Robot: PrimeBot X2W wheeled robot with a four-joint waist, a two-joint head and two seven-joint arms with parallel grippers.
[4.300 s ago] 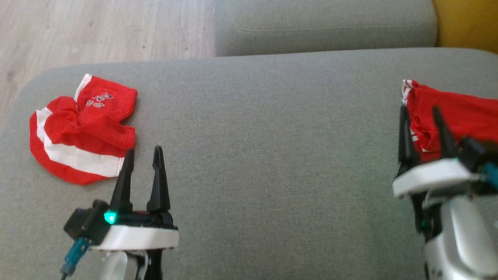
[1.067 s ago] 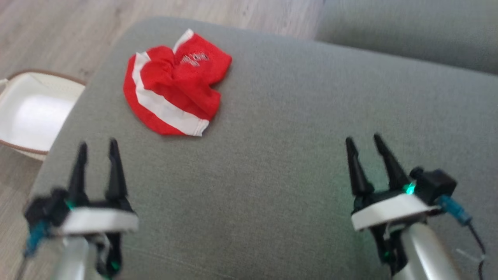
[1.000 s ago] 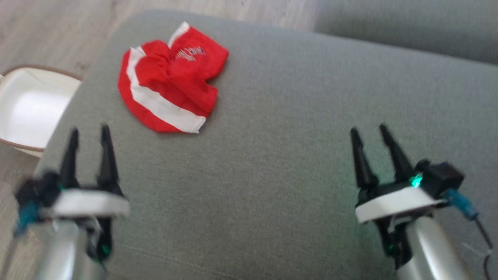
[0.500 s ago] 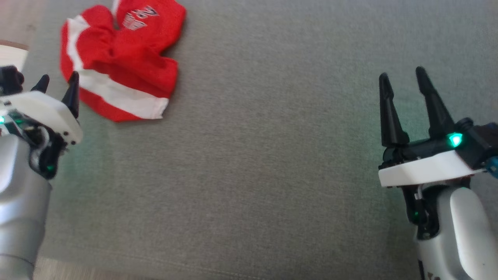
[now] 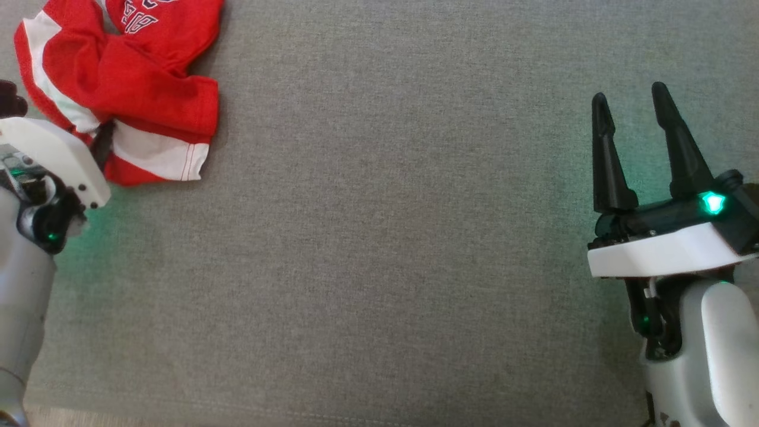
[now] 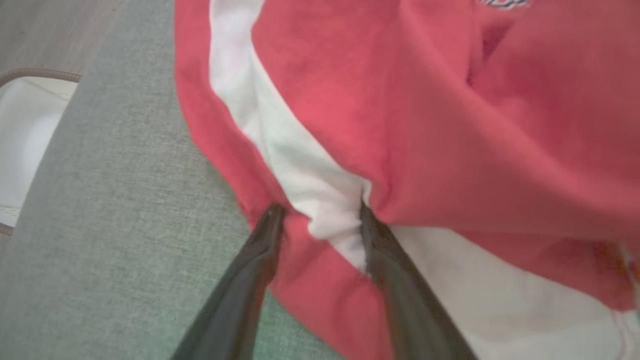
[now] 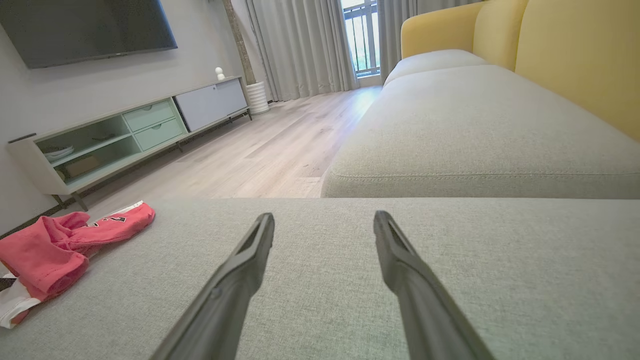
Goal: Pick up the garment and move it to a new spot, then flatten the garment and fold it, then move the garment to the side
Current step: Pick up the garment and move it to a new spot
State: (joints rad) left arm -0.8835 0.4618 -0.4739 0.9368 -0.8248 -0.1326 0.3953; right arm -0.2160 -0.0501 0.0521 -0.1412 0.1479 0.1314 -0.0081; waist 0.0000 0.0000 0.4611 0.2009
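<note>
The left gripper (image 6: 320,210) has its two dark fingers (image 6: 250,270) spread, and their tips press into the near edge of the garment (image 6: 450,125). A puckered fold of its white band sits between the tips. One tip is on the red hem and the other is at the seam where red cloth overhangs the white; the fold between them isn't squeezed flat. Beyond the fingertips the rest of the red cloth lies crumpled, rising in soft ridges, with a bit of dark lettering at its far edge.

In the head view the garment (image 5: 130,89) lies bunched ahead of the left wrist, which covers part of it. The right gripper (image 5: 630,93) is well apart from it. Its fingers are released, wide and empty, hovering over bare grey fabric. From the right wrist, the garment (image 7: 55,245) lies far off to the left of those fingers.

Everything rests on a grey woven seat cushion (image 5: 385,237). Past the right fingertips a second grey cushion (image 7: 475,130) continues the sofa, with a yellow backrest (image 7: 575,45) to their right. To their left runs a pale wooden floor (image 7: 260,155), a low cabinet (image 7: 125,130) with pale green drawers under a wall-mounted screen (image 7: 85,27), and grey curtains (image 7: 300,45) beside a bright window (image 7: 362,37). Left of the left fingers, below the cushion's edge, a white basket (image 6: 25,150) with a brown rim stands on the floor
</note>
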